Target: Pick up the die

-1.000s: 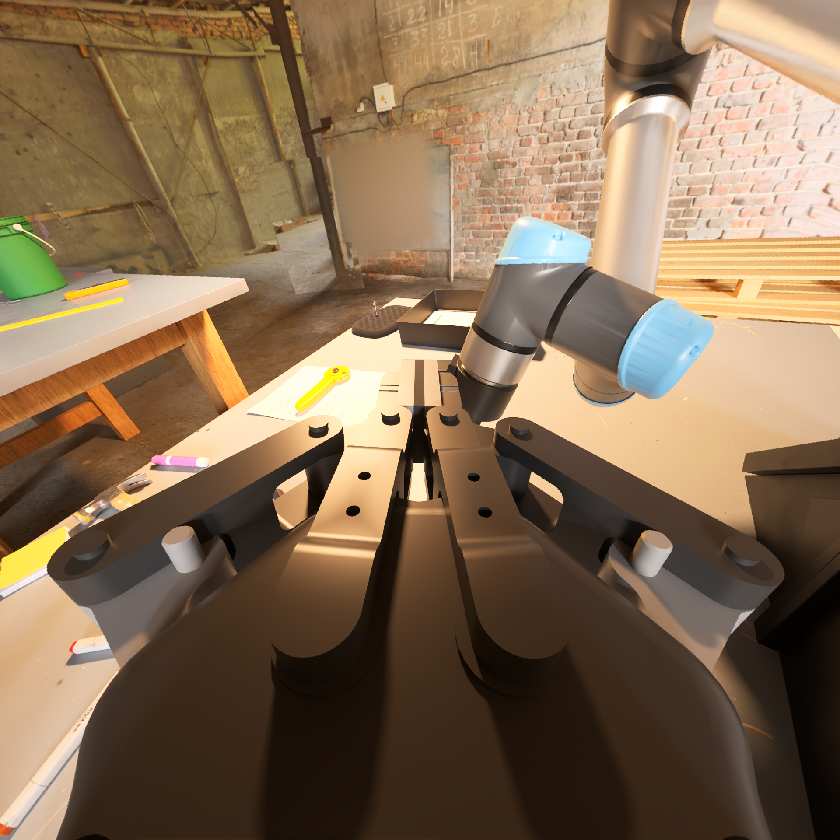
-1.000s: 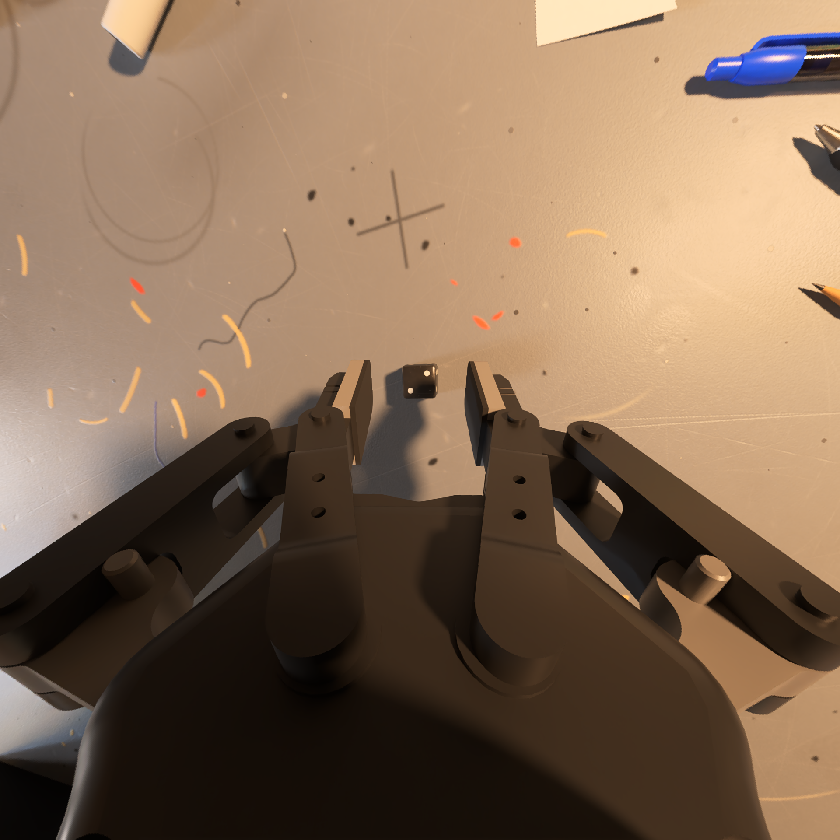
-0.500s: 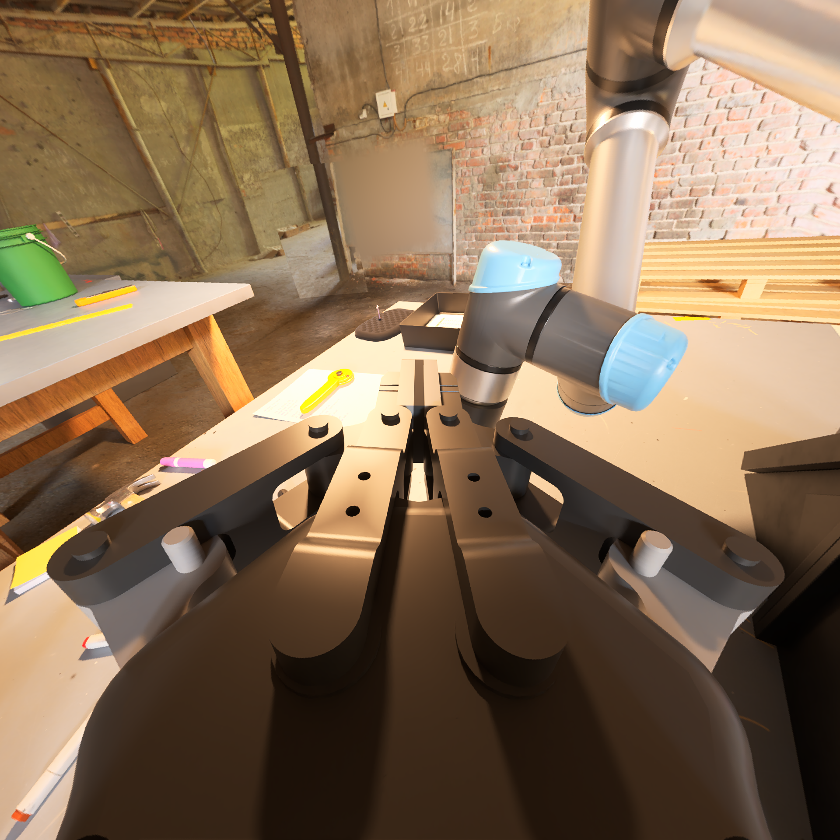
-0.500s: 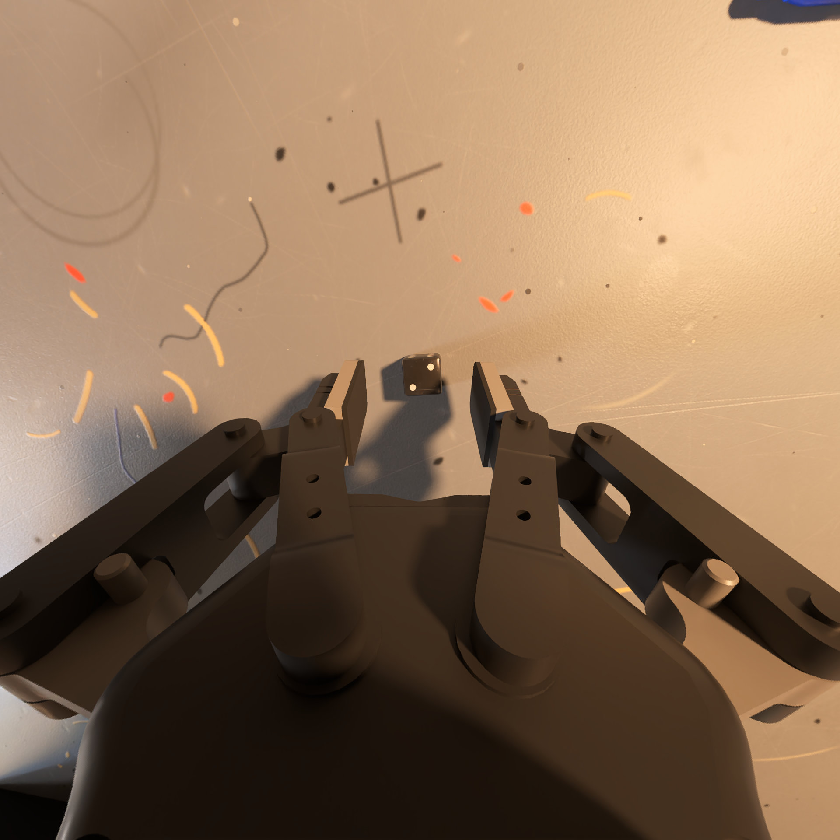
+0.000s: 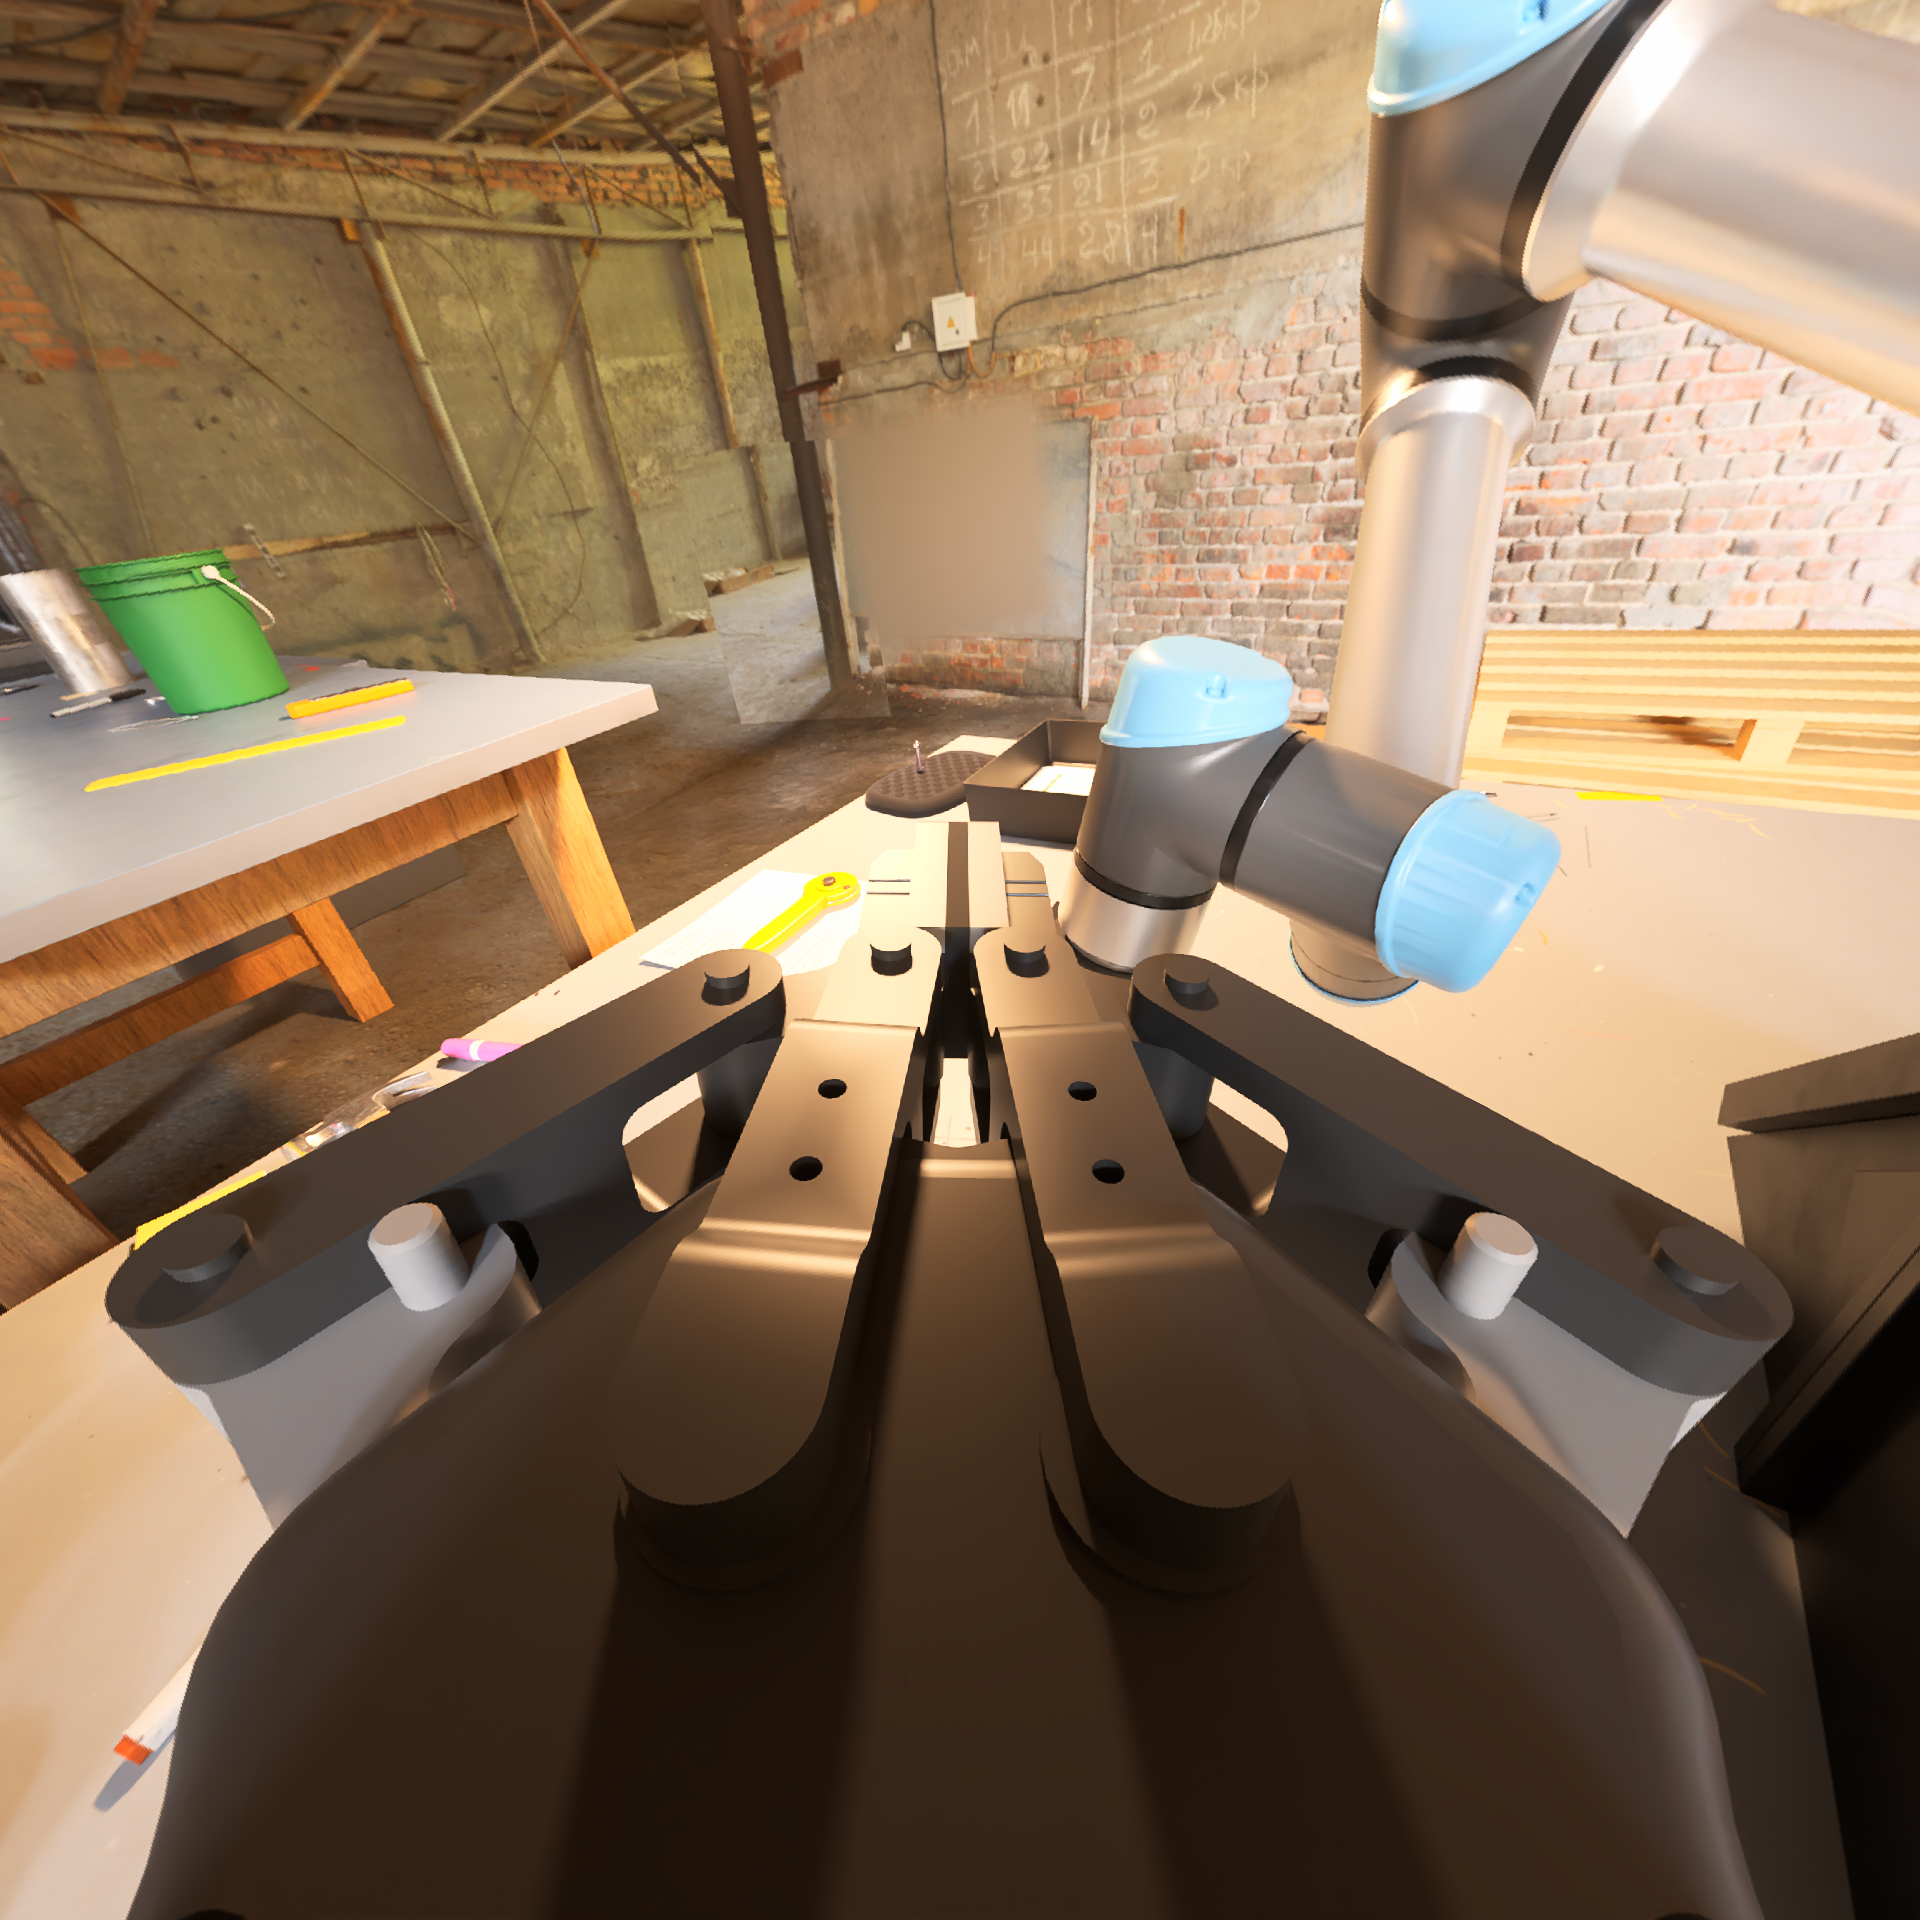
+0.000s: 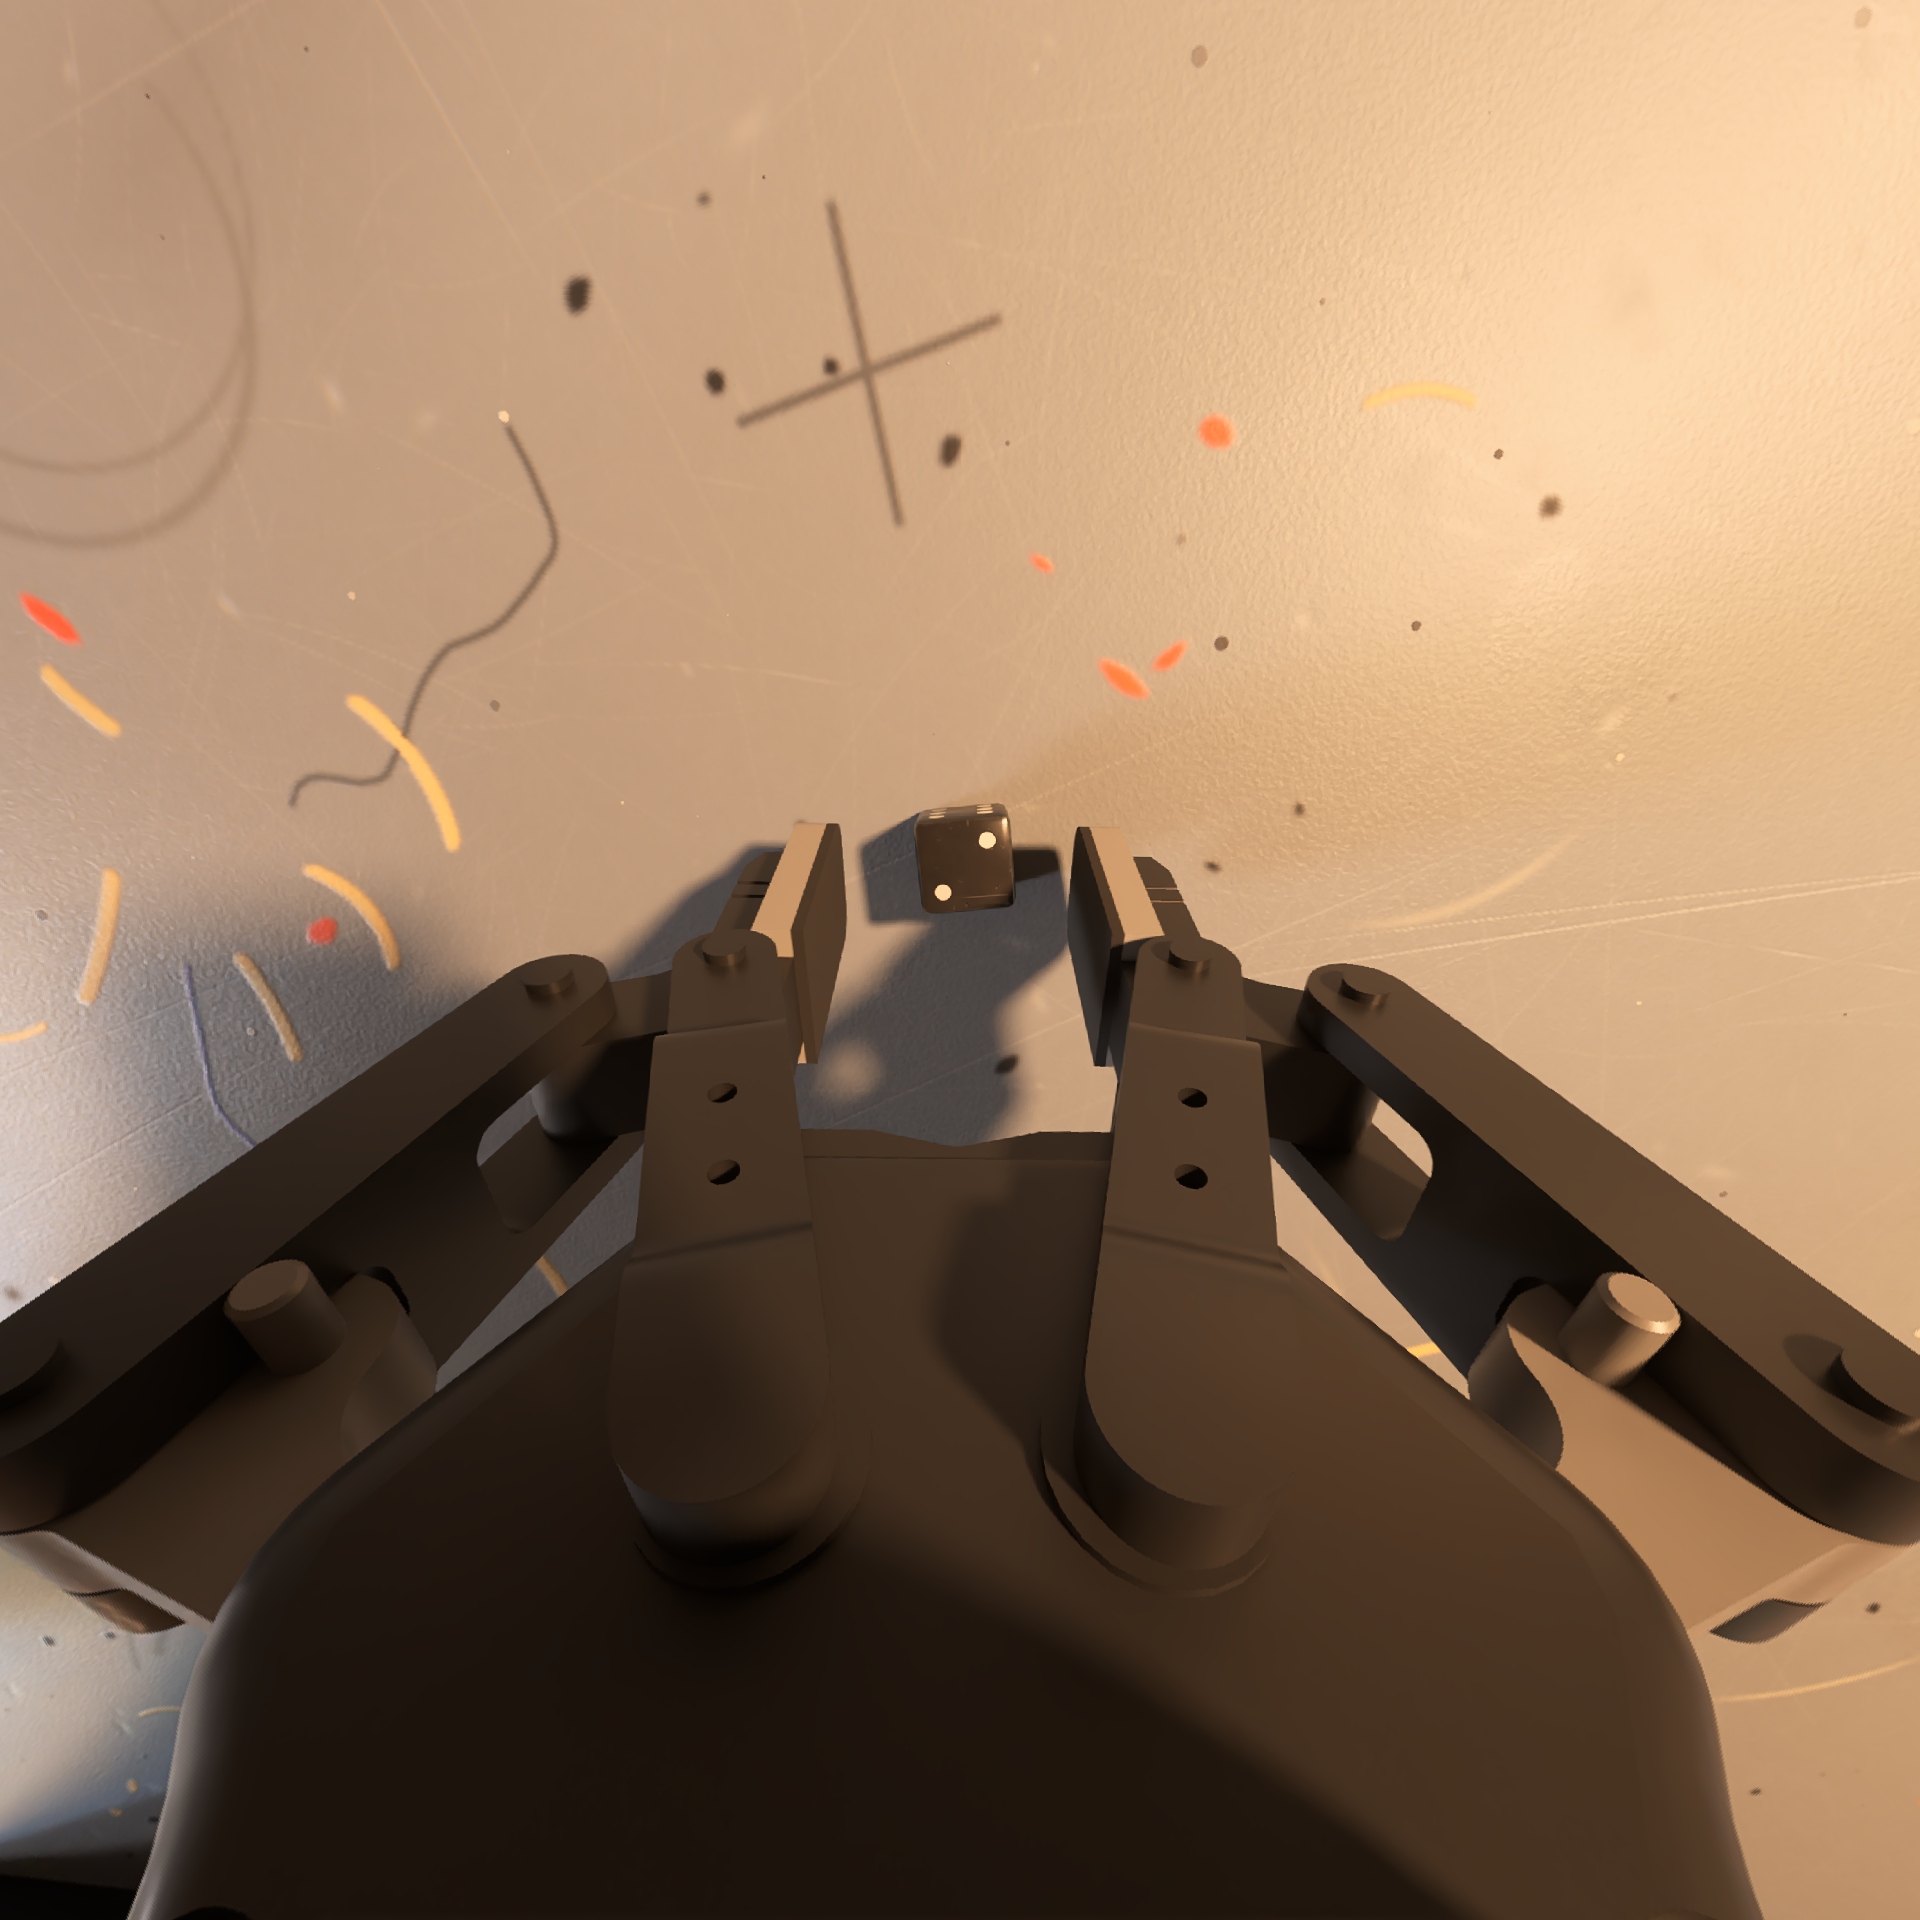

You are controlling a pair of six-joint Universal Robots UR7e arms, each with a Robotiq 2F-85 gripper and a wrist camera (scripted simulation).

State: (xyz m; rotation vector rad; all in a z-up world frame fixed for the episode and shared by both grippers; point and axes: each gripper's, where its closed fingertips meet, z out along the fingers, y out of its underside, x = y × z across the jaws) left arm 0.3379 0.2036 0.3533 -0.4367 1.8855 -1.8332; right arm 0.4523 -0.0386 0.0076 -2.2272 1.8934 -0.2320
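Straddling the small dark die with pale pips (image 6: 964, 858), the right gripper (image 6: 956, 883) has its fingers (image 6: 816, 914) spread, one on each side of the cube and apart from it, above the scratched, paint-flecked beige desk (image 6: 1455, 260) where the die sits near a pencilled cross (image 6: 868, 364). The left gripper (image 5: 961, 883) holds its fingers pressed together with nothing between them, facing the right arm's grey, blue-capped wrist joint (image 5: 1247, 821), a yellow flat tool (image 5: 800, 912) on white paper and a black tray (image 5: 1023, 790) beyond.

Warm low light rakes the table (image 6: 1455, 208); glare at upper right; hard shadows fall leftward; wide-angle bending at edges
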